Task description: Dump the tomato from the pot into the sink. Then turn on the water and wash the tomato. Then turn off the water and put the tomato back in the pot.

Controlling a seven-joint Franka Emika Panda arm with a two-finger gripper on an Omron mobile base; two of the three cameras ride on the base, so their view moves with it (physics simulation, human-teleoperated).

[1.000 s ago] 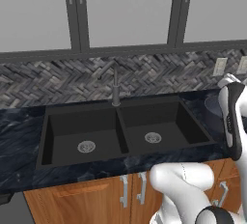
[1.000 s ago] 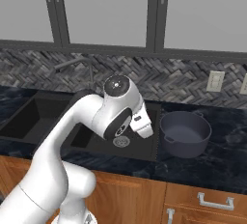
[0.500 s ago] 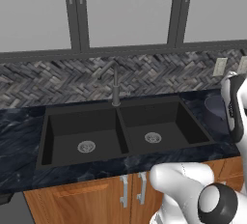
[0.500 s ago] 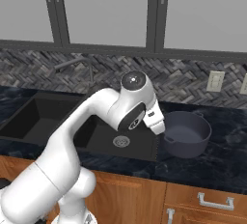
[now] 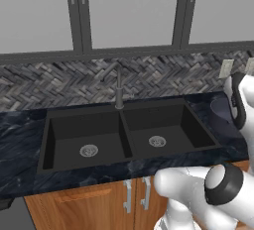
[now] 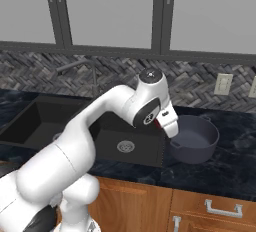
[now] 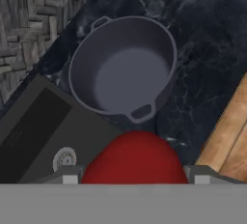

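Note:
The tomato (image 7: 135, 162), glossy red, sits between my gripper's (image 7: 135, 178) two fingertips, which are shut on it. In the right base view the gripper (image 6: 166, 126) hangs over the counter edge between the sink's right basin and the pot, with a sliver of red tomato (image 6: 159, 122) showing beside the hand. The pot (image 7: 161, 49) is dark, round and upright on the counter just right of the sink (image 6: 107, 143), and its inside is bare. The pot (image 6: 197, 141) lies slightly ahead of and below the gripper. In the left base view the pot (image 5: 220, 117) is partly hidden by my arm.
The black double-basin sink (image 5: 64, 135) has a silver drain (image 5: 157, 141) in each basin. A faucet (image 5: 119, 89) stands behind the divider. Wall outlets (image 6: 222, 84) sit on the herringbone backsplash. Dark marble counter extends right of the pot, above wooden cabinets.
My arm has swung to the right, carrying the tomato from above the right basin to the pot's near side. The pot and the sink have stayed put.

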